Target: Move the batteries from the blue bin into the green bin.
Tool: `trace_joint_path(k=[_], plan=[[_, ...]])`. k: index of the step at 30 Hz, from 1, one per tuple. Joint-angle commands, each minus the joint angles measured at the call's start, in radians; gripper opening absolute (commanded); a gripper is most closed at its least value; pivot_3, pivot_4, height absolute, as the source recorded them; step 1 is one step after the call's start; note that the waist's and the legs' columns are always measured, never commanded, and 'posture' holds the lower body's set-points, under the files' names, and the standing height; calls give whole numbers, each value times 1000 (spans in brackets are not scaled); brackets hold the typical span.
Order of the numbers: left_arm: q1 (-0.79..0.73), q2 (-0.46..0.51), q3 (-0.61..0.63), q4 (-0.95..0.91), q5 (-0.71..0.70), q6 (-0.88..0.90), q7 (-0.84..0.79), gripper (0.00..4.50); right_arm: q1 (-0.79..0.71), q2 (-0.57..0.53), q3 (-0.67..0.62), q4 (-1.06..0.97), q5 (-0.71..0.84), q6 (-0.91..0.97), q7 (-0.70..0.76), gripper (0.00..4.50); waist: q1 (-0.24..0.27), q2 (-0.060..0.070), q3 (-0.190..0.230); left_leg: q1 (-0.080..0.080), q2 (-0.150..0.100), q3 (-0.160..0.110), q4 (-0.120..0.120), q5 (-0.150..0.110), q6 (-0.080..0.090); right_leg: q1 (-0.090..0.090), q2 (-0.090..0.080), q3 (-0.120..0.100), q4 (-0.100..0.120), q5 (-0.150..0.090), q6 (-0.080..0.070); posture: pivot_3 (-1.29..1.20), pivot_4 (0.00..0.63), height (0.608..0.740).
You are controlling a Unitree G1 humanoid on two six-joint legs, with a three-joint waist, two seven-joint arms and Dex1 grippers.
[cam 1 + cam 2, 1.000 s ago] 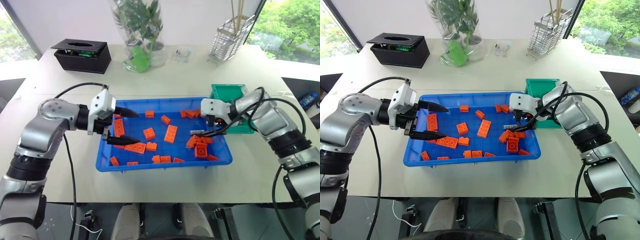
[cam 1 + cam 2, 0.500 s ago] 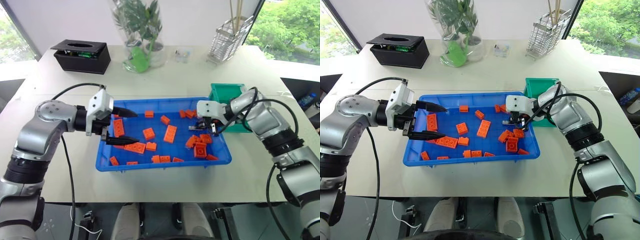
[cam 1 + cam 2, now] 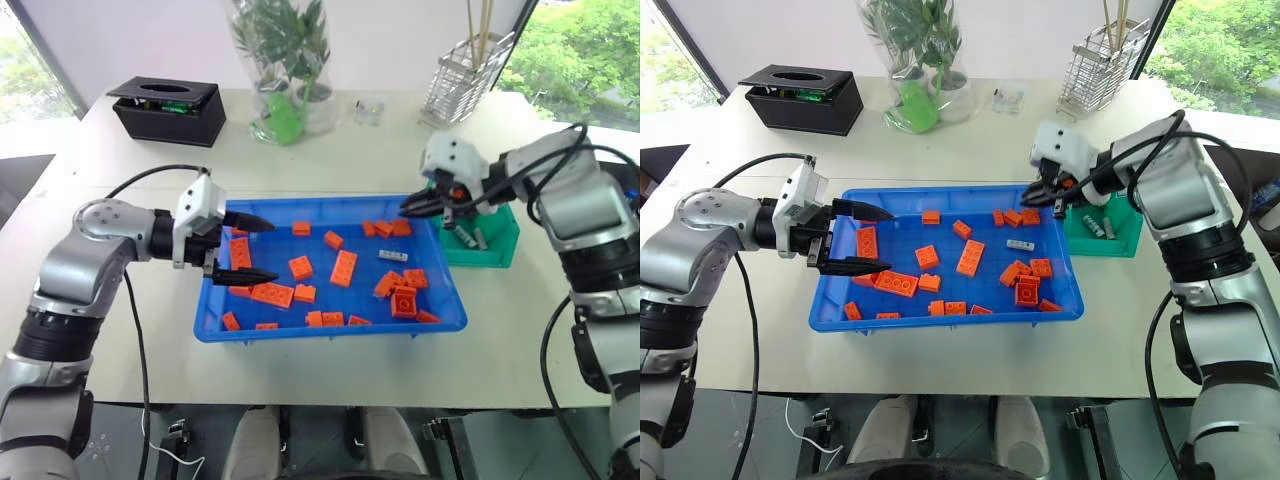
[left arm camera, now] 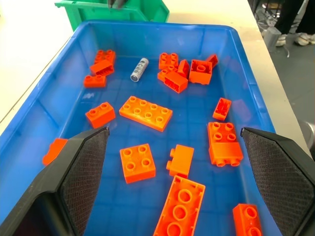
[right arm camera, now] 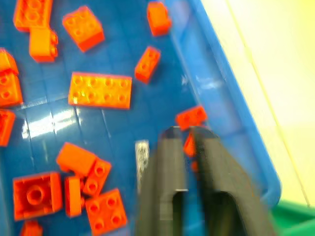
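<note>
no legible txt, labels or nos.

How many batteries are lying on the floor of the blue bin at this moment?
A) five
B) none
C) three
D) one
D: a single silver battery lies on the floor of the blue bin among the orange bricks; the other batteries already lie in the green bin.

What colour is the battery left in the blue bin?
Silver-grey; the battery shows best in the left wrist view.
</note>
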Motion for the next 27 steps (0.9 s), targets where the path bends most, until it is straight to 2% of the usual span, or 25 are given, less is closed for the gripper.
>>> trace_joint_path(k=[1,16,19,22,27], plan=[[-47,-11,-1,9,8,-19,-6,4500,20,17,42,-15,-30,-45,-23,2312,-2,0,0,0,0,0,0,0,0,0,0,0,0,0,0,0,150,736],[-32,-2,16,-14,6,-5,-7,4500,81,101,158,164,-147,-217,-105,2312,0,0,0,0,0,0,0,0,0,-1,1,0,0,1,1,0,150,736],[-24,-1,16,-13,8,-9,-9,4500,89,111,151,149,-135,-204,-88,1432,0,0,0,0,0,0,0,0,0,0,1,0,0,1,1,0,150,736],[-31,-4,12,-7,10,-10,-9,4500,71,124,118,112,-104,-146,-83,28,0,0,0,0,0,0,1,0,0,0,0,0,0,0,1,0,150,736],[-45,-6,10,7,16,-20,-12,4500,17,112,6,7,-1,31,-74,9,0,0,0,0,0,0,1,0,0,0,0,0,1,1,1,0,150,736]])
